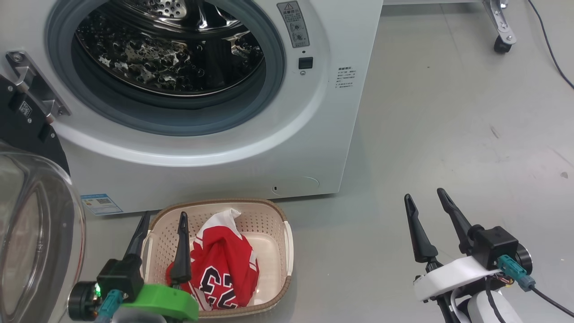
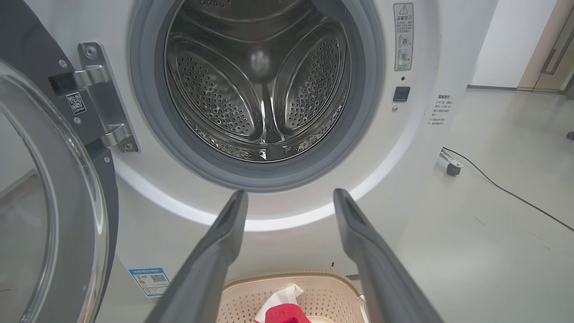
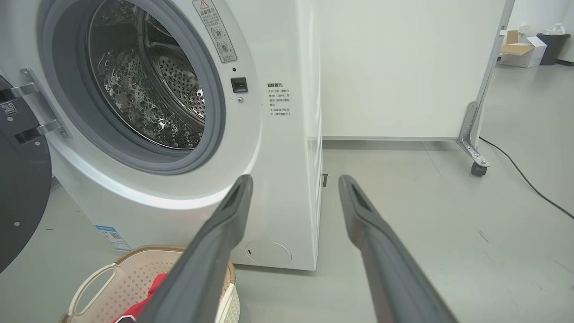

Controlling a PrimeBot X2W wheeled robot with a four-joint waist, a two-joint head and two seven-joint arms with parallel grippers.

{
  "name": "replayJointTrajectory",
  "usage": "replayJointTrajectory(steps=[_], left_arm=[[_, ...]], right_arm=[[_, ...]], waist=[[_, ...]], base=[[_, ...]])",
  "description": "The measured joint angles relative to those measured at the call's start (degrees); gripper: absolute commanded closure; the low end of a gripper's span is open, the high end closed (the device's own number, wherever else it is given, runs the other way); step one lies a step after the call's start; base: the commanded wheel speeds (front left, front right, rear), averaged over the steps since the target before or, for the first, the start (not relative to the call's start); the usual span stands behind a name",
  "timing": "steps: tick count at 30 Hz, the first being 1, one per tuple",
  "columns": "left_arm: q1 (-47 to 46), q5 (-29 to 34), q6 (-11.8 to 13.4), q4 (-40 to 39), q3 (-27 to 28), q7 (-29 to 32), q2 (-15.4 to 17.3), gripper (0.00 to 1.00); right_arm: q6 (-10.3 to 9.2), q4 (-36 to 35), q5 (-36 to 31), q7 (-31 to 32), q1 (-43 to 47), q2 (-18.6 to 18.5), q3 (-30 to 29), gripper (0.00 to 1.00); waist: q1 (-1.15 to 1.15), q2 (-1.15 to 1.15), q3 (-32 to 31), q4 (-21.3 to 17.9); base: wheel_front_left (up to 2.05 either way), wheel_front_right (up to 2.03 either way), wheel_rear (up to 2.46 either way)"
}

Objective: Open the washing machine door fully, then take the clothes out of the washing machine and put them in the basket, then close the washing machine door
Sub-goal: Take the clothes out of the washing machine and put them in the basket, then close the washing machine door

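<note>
Two pincers stand with fingers spread and nothing between them: the left pincer (image 1: pixel 164 216) hangs over the basket (image 1: pixel 280 215) just in front of the washing machine (image 1: pixel 314 148), and the right pincer (image 1: pixel 423 194) is out past the machine's right corner, over bare grey floor (image 1: pixel 448 134). The washing machine door (image 1: pixel 45 242) is swung wide open to the machine's left on its metal hinge (image 1: pixel 38 85), its clear domed glass bulging from the black ring, with a small QR-code sticker (image 2: pixel 76 103) on that ring beside the hinge. The machine's mouth shows the grey gasket (image 1: pixel 170 123) and the perforated steel drum (image 1: pixel 170 58). The clothes (image 1: pixel 224 260) lie in the basket, which sits on the floor close against the machine's lower front. On top is a red-and-white jersey whose dark, white-edged numerals look like 23, though folds cover part of them. Right of the mouth, a grey warning label (image 1: pixel 293 24) carries a triangle with an exclamation mark, a line of characters and two round pictograms. Below it is a black latch slot (image 1: pixel 305 63), and further right a short block of small printed lines (image 1: pixel 345 77), too fine to read. At the machine's lower left corner is a blue label sticker (image 1: pixel 101 204) with a QR code.
</note>
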Motion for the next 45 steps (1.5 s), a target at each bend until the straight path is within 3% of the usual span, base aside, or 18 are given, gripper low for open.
replayJointTrajectory(steps=[45], left_arm=[[5.4, 5.0, 1.5, -5.5, -0.7, 1.7, 0.8, 0.00]], right_arm=[[-1.69, -0.8, 0.6, 0.0, 3.5, 0.2, 1.7, 0.00]], waist=[[0.00, 0.00, -3.5, -0.2]], base=[[-0.06, 0.06, 0.00]])
